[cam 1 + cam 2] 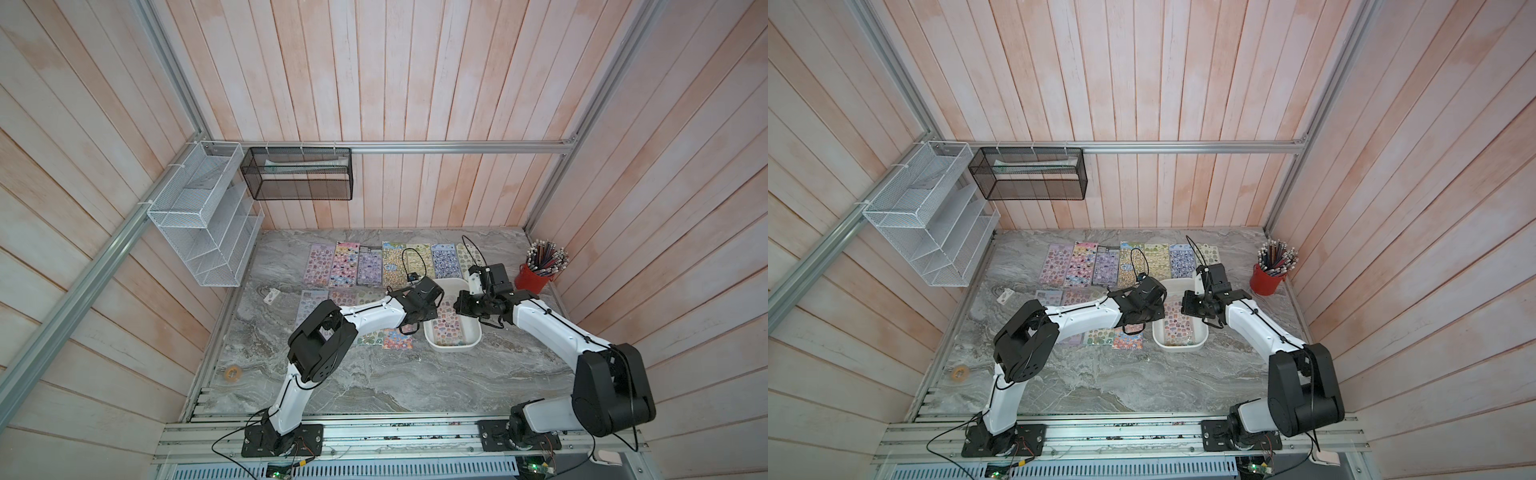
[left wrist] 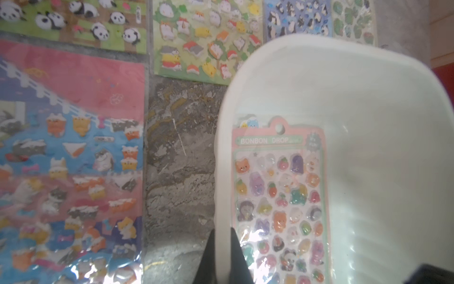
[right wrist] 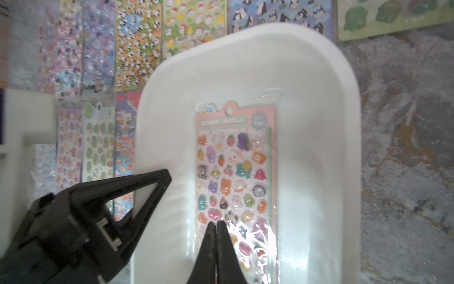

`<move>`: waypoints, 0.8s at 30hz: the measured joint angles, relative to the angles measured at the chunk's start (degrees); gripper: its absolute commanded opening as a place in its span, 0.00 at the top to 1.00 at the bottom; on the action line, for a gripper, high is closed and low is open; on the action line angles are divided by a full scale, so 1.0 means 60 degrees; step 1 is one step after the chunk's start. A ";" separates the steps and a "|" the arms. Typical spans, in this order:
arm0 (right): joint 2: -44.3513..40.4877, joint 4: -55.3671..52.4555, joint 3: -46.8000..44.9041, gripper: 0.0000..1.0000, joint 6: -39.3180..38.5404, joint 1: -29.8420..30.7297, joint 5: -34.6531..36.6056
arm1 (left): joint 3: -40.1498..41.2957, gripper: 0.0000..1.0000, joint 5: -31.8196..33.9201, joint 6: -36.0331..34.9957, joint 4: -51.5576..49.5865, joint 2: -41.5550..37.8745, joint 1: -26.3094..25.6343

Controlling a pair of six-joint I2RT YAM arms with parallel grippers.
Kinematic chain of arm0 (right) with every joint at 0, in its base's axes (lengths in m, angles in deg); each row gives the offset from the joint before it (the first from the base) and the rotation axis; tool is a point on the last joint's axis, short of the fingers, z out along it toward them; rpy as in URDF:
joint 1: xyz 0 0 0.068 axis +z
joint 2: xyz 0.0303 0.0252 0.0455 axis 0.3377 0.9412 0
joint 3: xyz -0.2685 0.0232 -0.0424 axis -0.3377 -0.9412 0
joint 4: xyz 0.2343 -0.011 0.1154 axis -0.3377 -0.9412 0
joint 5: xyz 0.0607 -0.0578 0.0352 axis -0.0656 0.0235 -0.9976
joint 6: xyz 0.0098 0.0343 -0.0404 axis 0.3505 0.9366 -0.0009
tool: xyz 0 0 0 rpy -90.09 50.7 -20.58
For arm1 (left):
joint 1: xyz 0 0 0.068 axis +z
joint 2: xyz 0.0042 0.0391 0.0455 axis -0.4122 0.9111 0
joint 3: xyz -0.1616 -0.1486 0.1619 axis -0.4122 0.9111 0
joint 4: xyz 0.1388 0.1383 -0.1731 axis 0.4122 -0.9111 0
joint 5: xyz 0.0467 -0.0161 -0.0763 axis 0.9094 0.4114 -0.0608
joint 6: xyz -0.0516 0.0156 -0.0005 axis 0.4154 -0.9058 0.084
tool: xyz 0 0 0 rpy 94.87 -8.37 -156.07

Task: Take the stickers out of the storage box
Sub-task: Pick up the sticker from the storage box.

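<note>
Out on the table [image 1: 374, 374], spread a dozen-ish stickers [image 1: 345, 266]. Left one last sheet [image 3: 235, 172] in the storage box [image 3: 319, 147]. Clamped left gripper [image 2: 222, 232] on its rim, held closed right gripper [image 3: 216, 225] above that sheet.

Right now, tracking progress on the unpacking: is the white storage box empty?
Not empty. One Bonbon Drop sticker sheet lies flat on the floor of the storage box, seen in both wrist views.

- The left arm [image 1: 370, 316] hides part of our lower sticker row [image 1: 312, 302] in both top views.
- We cannot read the small white tag [image 1: 271, 296], centre-left.
- Our boxed sheet [image 3: 235, 172] runs off the right wrist view.
</note>
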 measured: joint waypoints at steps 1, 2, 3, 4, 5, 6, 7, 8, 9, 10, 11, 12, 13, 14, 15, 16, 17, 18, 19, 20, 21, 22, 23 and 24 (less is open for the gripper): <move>0.0164 0.0036 -0.0040 0.92 -0.0033 0.0000 0.0098 | 0.0000 1.00 0.0029 0.0022 -0.0022 0.0000 -0.0015; 0.0302 0.0055 -0.0062 0.91 -0.0044 0.0004 0.0175 | 0.0000 1.00 0.0051 0.0051 -0.0029 0.0000 -0.0029; 0.0481 0.0084 -0.0073 0.90 -0.0069 0.0025 0.0299 | 0.0011 1.00 0.0066 0.0069 -0.0025 0.0000 -0.0047; 0.0648 0.0117 -0.0073 0.89 -0.0084 0.0069 0.0430 | 0.0022 1.00 0.0091 0.0091 -0.0025 0.0000 -0.0058; 0.0816 0.0160 -0.0073 0.88 -0.0102 0.0127 0.0554 | 0.0040 1.00 0.0102 0.0102 -0.0015 0.0000 -0.0066; 0.0994 0.0189 -0.0073 0.86 -0.0113 0.0211 0.0692 | 0.0069 1.00 0.0120 0.0124 0.0015 0.0000 -0.0076; 0.1158 0.0211 -0.0069 0.83 -0.0127 0.0310 0.0841 | 0.0098 1.00 0.0127 0.0131 0.0044 0.0000 -0.0087; 0.1304 0.0222 -0.0069 0.82 -0.0138 0.0404 0.0962 | 0.0131 1.00 0.0127 0.0135 0.0098 -0.0007 -0.0091; 0.1464 0.0244 -0.0066 0.80 -0.0160 0.0521 0.1166 | 0.0168 1.00 0.0120 0.0135 0.0186 -0.0025 -0.0095; 0.1606 0.0266 -0.0058 0.79 -0.0171 0.0623 0.1337 | 0.0197 1.00 0.0127 0.0135 0.0233 -0.0044 -0.0109; 0.1719 0.0313 -0.0047 0.79 -0.0171 0.0714 0.1483 | 0.0229 1.00 0.0127 0.0135 0.0270 -0.0062 -0.0120; 0.1814 0.0372 -0.0007 0.77 -0.0171 0.0805 0.1654 | 0.0270 1.00 0.0131 0.0135 0.0317 -0.0084 -0.0135; 0.1883 0.0408 0.0036 0.74 -0.0175 0.0882 0.1781 | 0.0324 1.00 0.0164 0.0138 0.0350 -0.0120 -0.0142; 0.1934 0.0448 0.0069 0.71 -0.0182 0.0940 0.1865 | 0.0372 1.00 0.0186 0.0160 0.0386 -0.0138 -0.0146; 0.1989 0.0474 0.0109 0.68 -0.0186 0.0994 0.1960 | 0.0404 1.00 0.0193 0.0164 0.0419 -0.0157 -0.0146; 0.2044 0.0517 0.0146 0.64 -0.0219 0.1049 0.2004 | 0.0430 1.00 0.0197 0.0168 0.0459 -0.0171 -0.0149; 0.2095 0.0561 0.0164 0.61 -0.0211 0.1093 0.2051 | 0.0470 1.00 0.0208 0.0171 0.0488 -0.0189 -0.0153; 0.2160 0.0623 0.0189 0.57 -0.0255 0.1140 0.2069 | 0.0506 1.00 0.0211 0.0182 0.0528 -0.0215 -0.0153; 0.2218 0.0670 0.0229 0.52 -0.0295 0.1184 0.2084 | 0.0532 1.00 0.0226 0.0197 0.0557 -0.0226 -0.0153; 0.2259 0.0710 0.0273 0.48 -0.0313 0.1217 0.2095 | 0.0543 1.00 0.0229 0.0200 0.0576 -0.0226 -0.0153; 0.2299 0.0765 0.0317 0.45 -0.0331 0.1246 0.2102 | 0.0554 1.00 0.0233 0.0200 0.0590 -0.0229 -0.0153; 0.2342 0.0841 0.0346 0.41 -0.0368 0.1264 0.2095 | 0.0572 1.00 0.0233 0.0200 0.0612 -0.0240 -0.0153; 0.2375 0.0903 0.0364 0.39 -0.0372 0.1275 0.2098 | 0.0590 1.00 0.0233 0.0200 0.0634 -0.0240 -0.0153; 0.2386 0.0954 0.0375 0.37 -0.0397 0.1286 0.2091 | 0.0605 1.00 0.0233 0.0200 0.0656 -0.0244 -0.0153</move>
